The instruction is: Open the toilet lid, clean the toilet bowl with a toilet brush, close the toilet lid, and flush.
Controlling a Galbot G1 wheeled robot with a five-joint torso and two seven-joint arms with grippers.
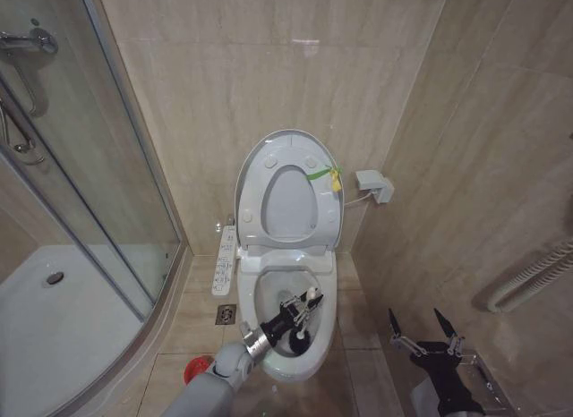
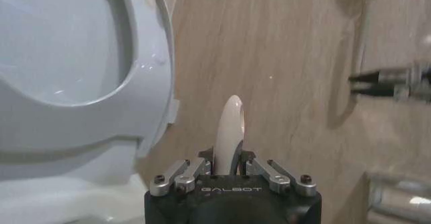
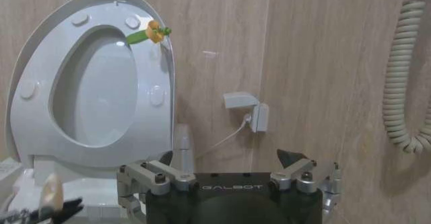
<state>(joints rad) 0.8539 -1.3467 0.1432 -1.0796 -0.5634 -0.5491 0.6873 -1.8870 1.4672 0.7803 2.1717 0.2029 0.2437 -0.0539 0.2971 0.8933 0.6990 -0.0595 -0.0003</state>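
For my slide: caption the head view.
Left gripper holds the toilet brush inside the toilet bowl, toilet lid raised.

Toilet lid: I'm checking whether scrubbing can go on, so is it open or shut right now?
Open. The toilet lid stands upright against the wall, the toilet bowl is exposed, and the left gripper holds the toilet brush in it.

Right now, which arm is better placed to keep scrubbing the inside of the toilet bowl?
Left. The left gripper is over the toilet bowl, shut on the toilet brush, whose dark head is down inside. The right gripper hangs open beside the toilet, holding nothing. The toilet lid is already up.
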